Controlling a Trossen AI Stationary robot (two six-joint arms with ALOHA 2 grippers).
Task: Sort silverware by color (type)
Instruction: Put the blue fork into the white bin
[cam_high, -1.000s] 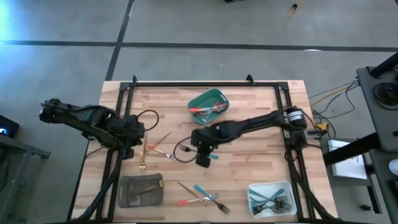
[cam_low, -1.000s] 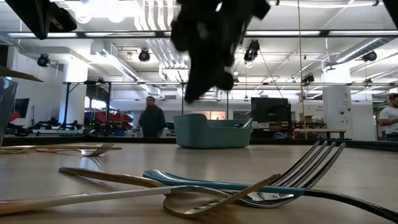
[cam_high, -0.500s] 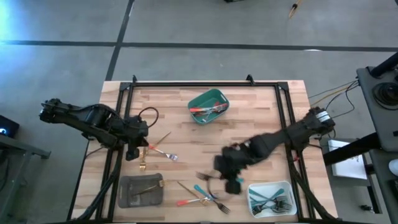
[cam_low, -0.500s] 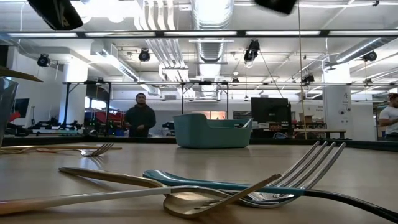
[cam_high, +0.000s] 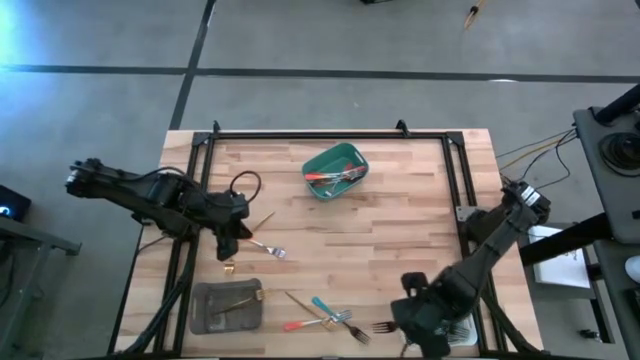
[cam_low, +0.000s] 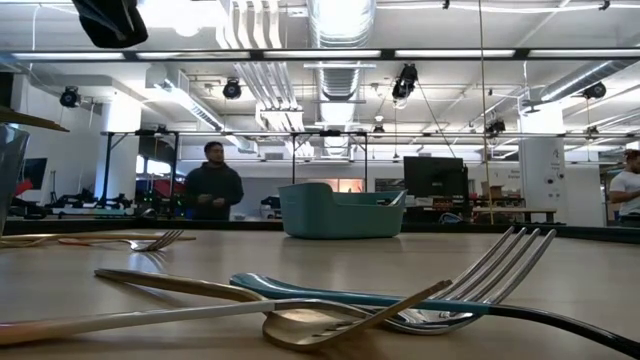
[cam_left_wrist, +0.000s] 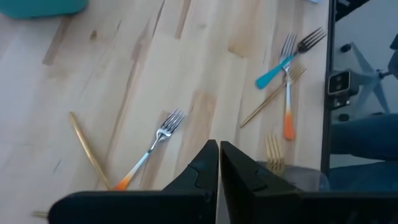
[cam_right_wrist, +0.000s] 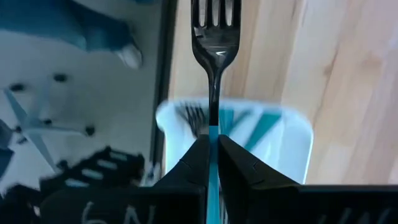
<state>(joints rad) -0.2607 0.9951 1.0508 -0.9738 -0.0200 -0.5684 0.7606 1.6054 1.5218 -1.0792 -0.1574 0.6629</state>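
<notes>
High view: right gripper (cam_high: 425, 322) sits over the white tray (cam_high: 468, 332), teal-handled fork (cam_high: 383, 326) sticking out past its fingertips. Left gripper (cam_high: 232, 228) pressed together, empty; orange-handled fork (cam_high: 262, 246) just beside it.

Right wrist view: fingers (cam_right_wrist: 194, 163) pinch the fork's teal handle (cam_right_wrist: 212, 163), tines ahead, tray below it.

Left wrist view: gold utensil (cam_left_wrist: 88, 151) near the closed tips.

Low view: dark shape at top, probably the left arm (cam_low: 110, 20).

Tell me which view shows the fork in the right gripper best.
Right wrist view: the teal-handled fork fills it, pinched in the right gripper. The high view shows only its tines; low and left wrist views don't show it.
</notes>
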